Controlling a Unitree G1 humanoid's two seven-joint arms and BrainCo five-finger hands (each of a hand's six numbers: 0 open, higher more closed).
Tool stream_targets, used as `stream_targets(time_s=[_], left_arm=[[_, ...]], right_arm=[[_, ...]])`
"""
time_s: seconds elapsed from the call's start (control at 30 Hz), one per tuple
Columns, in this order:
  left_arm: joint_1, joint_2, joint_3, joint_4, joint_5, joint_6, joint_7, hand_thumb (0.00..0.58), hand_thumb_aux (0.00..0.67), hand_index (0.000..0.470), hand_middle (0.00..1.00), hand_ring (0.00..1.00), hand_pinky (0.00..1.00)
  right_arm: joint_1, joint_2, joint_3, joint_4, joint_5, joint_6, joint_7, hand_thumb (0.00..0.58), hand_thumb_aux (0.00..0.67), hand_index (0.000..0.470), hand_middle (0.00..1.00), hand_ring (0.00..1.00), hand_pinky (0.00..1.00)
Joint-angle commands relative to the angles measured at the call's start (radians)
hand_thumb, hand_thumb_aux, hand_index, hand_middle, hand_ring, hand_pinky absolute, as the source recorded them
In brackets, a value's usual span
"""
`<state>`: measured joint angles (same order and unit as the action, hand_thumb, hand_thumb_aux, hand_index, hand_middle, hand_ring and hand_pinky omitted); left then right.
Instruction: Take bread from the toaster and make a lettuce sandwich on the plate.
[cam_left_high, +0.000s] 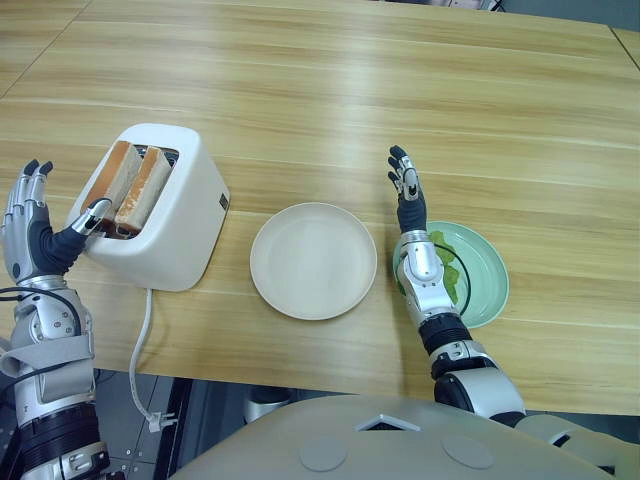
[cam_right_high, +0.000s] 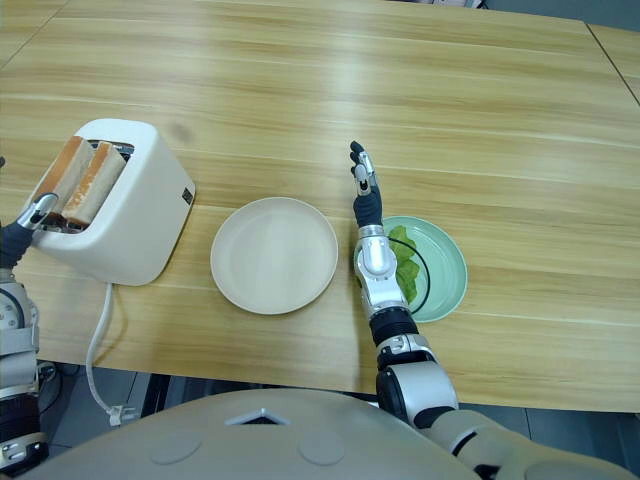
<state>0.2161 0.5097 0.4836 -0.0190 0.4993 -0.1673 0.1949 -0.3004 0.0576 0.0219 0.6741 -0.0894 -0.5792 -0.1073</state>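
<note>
A white toaster (cam_left_high: 170, 215) stands at the left of the wooden table with two bread slices (cam_left_high: 130, 185) sticking up from its slots. My left hand (cam_left_high: 35, 225) is open beside the toaster's left side, its thumb touching the near end of the left slice. A cream plate (cam_left_high: 313, 260) lies bare in the middle. To its right a green plate (cam_left_high: 480, 270) holds lettuce leaves (cam_left_high: 445, 262). My right hand (cam_left_high: 404, 178) is open, fingers straight and pointing away, raised at the green plate's left edge, with its forearm over that edge.
The toaster's white cord (cam_left_high: 145, 350) hangs over the table's front edge (cam_left_high: 300, 385). Bare wood (cam_left_high: 350, 80) stretches across the far half of the table.
</note>
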Motion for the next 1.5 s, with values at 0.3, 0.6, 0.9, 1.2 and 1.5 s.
stream_targets(time_s=[0.3,0.6,0.9,1.2,1.5], left_arm=[[-0.002,0.012,-0.046,0.059,-0.013,0.006,0.013,0.000,0.000,0.000,0.00,0.00,0.00],[0.003,0.008,-0.066,0.056,-0.018,0.010,0.012,0.000,0.000,0.000,0.00,0.00,0.00],[0.003,0.007,-0.080,0.058,-0.036,-0.016,0.012,0.580,0.670,0.460,0.00,0.00,0.00],[0.005,0.003,-0.086,0.053,-0.066,-0.053,0.022,0.580,0.670,0.460,0.00,0.00,0.00],[0.017,-0.037,-0.063,-0.077,-0.118,-0.128,0.040,0.580,0.670,0.460,0.00,0.00,0.00]], right_arm=[[0.003,-0.005,0.000,0.009,-0.001,0.008,0.002,0.000,0.000,0.000,0.00,0.00,0.00],[0.000,-0.001,0.001,0.011,-0.001,0.009,0.002,0.000,0.000,0.000,0.00,0.00,0.00],[0.000,0.003,0.002,0.015,-0.003,0.009,0.000,0.000,0.000,0.000,0.00,0.00,0.00],[-0.002,0.006,0.003,0.027,-0.005,0.010,-0.003,0.000,0.000,0.000,0.00,0.00,0.00],[-0.009,0.005,0.005,0.049,-0.007,0.005,-0.007,0.000,0.000,0.000,0.00,0.00,0.00]])
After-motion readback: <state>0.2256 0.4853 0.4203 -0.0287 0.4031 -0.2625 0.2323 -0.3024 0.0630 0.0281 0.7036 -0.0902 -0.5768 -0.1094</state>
